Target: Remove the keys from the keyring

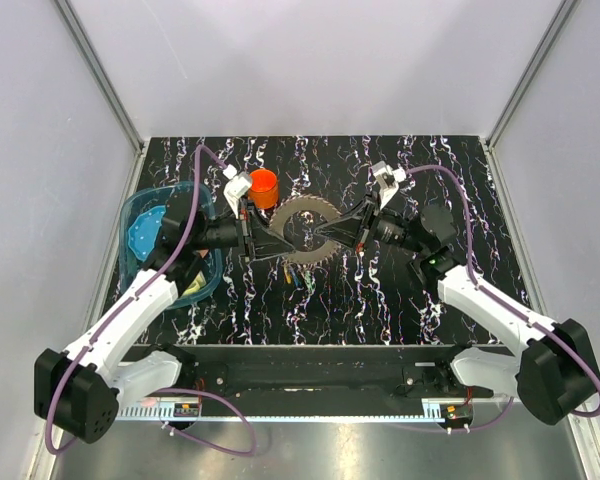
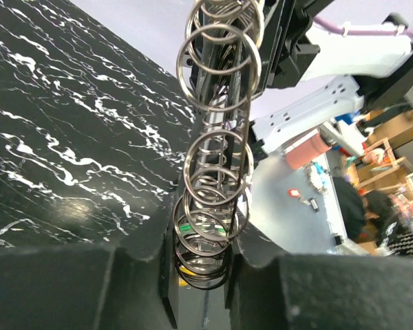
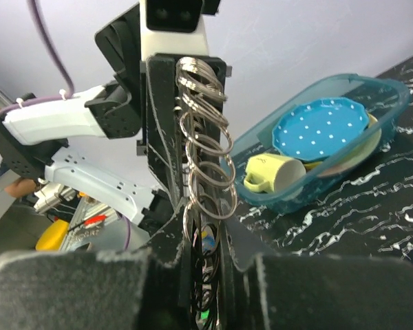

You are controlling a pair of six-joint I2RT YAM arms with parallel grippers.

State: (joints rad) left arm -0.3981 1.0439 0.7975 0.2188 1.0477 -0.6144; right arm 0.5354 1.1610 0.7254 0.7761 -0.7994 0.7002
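Right up close, the left gripper [image 2: 199, 275] has its jaws drawn narrow on the keyring [image 2: 217, 158], and the right gripper [image 3: 206, 265] nips the same bundle from the far side, so it's strung between them at mid-table [image 1: 380, 300]. That's stiff, springy steel, light and slick, so I'd pinch across the coil. The keys [image 2: 186, 229] look like mere flecks of green and yellow among the near coils, I think, and they want holding by the coloured head.
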